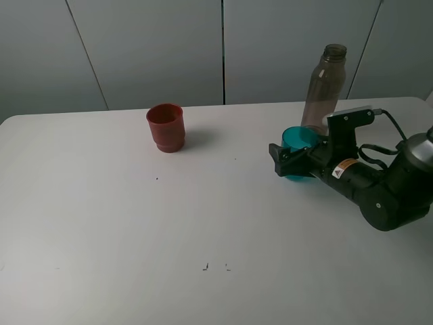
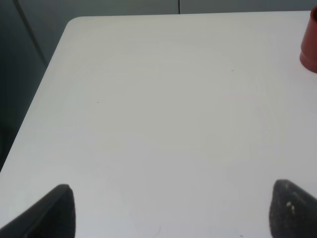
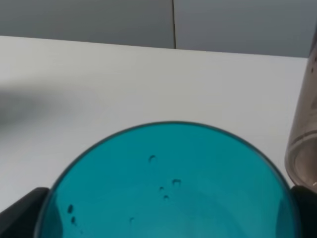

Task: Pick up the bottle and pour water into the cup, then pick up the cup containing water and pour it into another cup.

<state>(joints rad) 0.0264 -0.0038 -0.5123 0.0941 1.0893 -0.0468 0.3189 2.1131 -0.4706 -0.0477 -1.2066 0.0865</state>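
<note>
The translucent teal cup (image 1: 296,139) stands on the table at the right, between the fingers of my right gripper (image 1: 292,157), which is open around it. In the right wrist view the cup (image 3: 168,188) fills the space between both fingertips (image 3: 20,213), with small droplets showing inside. The tall smoky grey-brown bottle (image 1: 325,88) stands upright just behind the cup, uncapped, and also shows as the bottle (image 3: 302,124) beside the cup. The red cup (image 1: 165,126) stands alone at the back left of centre. My left gripper (image 2: 171,213) is open over bare table, with the red cup (image 2: 309,42) far ahead.
The white table (image 1: 135,223) ends in a rounded corner (image 2: 69,22) near the left arm. Grey wall panels (image 1: 155,47) stand behind the table's far edge. A cable loops off the right arm's wrist camera mount (image 1: 352,122).
</note>
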